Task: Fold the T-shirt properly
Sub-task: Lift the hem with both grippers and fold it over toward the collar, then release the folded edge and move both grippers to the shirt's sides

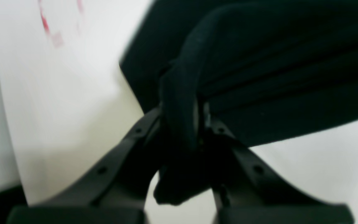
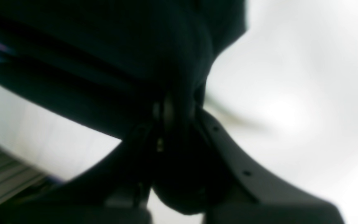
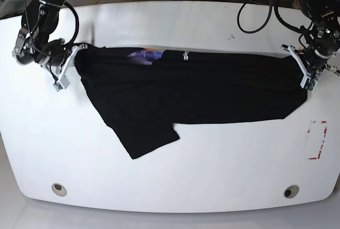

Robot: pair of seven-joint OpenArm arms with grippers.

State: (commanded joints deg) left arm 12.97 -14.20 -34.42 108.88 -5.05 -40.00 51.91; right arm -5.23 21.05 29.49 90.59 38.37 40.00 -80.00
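The T-shirt (image 3: 202, 96) stretches left to right across the middle of the white table (image 3: 175, 181), its long axis strung between the right claw (image 3: 68, 68) at frame left and the left claw (image 3: 304, 69) at frame right, each pinching an end.

Both wrist views motion-blurred. T-shirt (image 3: 191, 93) chest print mostly folded under; only purple-orange sliver visible, text unreadable. Left gripper (image 1: 197, 118) fingers (image 1: 135, 137) cut off by bottom edge, tips buried in cloth. Right gripper (image 2: 172, 115) likewise. Red marking (image 3: 317, 140) on worktop (image 3: 170, 181) too small to read.
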